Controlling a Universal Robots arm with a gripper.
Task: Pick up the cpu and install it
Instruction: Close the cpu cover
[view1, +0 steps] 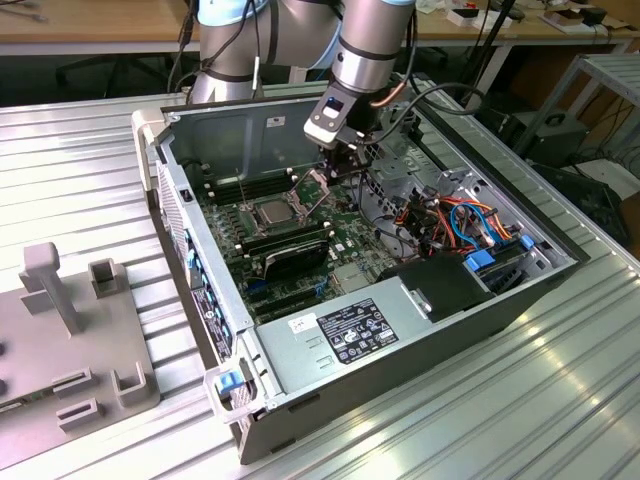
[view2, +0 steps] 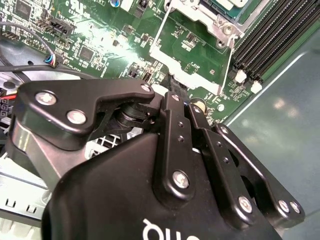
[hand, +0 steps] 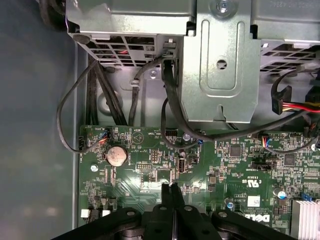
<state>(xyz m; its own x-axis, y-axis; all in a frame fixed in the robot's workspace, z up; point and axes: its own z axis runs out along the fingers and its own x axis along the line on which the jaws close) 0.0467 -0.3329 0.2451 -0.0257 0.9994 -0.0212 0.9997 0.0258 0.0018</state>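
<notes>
"What's on the ribbed metal surface (view1: 80, 140)?"
"A grey fixture (view1: 60, 320) at the exterior view's left, then an open case (view1: 420, 330)."
"The cpu (view1: 272, 212)?"
"Lying in its socket (view1: 251, 211), with the frame (view1: 316, 182) raised beside it."
"The end effector (view1: 327, 170)?"
"Just above that frame, closed."

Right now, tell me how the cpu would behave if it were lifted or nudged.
The cpu looks thin, flat and square, so it is probably stiff, light and unlikely to roll. It lies flat and low beside the raised metal frame, so its edges likely offer little grip.
</notes>
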